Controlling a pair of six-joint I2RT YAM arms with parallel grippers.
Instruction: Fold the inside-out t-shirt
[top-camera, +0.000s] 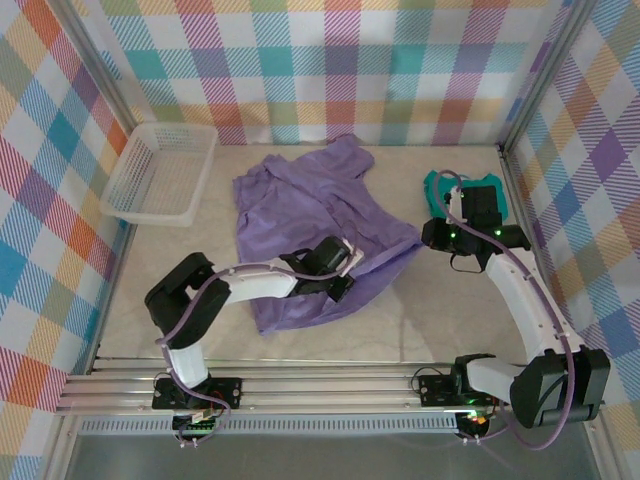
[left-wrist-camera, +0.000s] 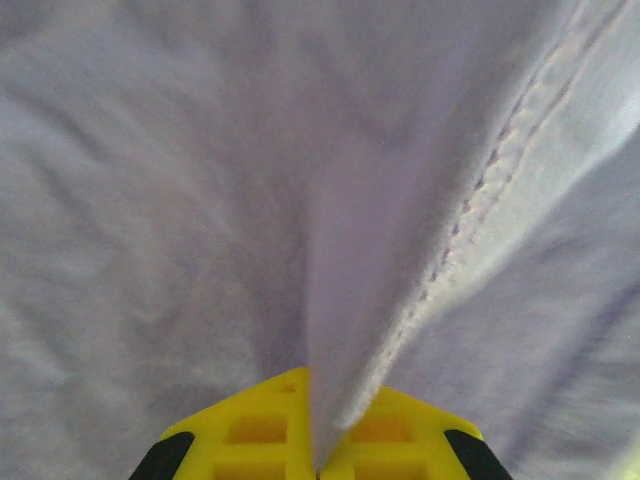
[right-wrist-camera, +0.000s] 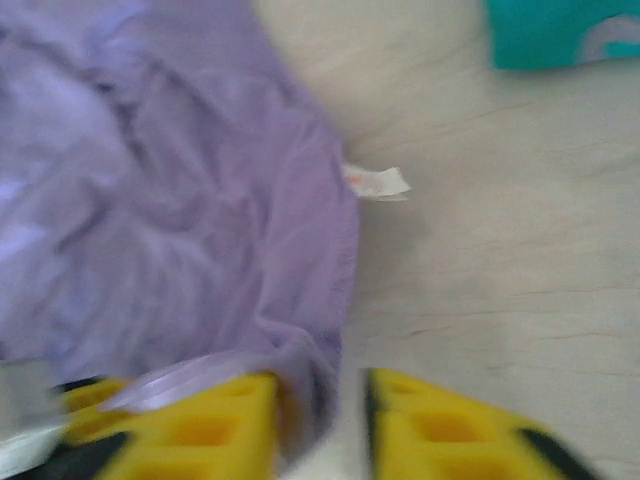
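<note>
1. The left gripper (left-wrist-camera: 318, 445) has its jaws closed on a raised ridge of the single lavender t-shirt (top-camera: 300, 210).
2. The right gripper (right-wrist-camera: 320, 425) is at the shirt's right edge with its jaws apart.
3. The shirt lies crumpled in the middle of the table (top-camera: 430, 320).
4. One white basket (top-camera: 160, 175) stands far left, apart from the shirt.
5. One teal garment (top-camera: 435, 185) lies far right, partly under the right arm.

Top external view: bright, even, diffuse light from above; focus sharp; soft shadow beside t-shirt (top-camera: 300, 215) edge on table (top-camera: 440, 320). Left wrist view: fabric very close, soft focus, seam stitching only partly resolved. Right wrist view: heavy motion blur throughout; right gripper (right-wrist-camera: 320, 395) smeared; teal garment (right-wrist-camera: 560, 30) edges indistinct.
</note>
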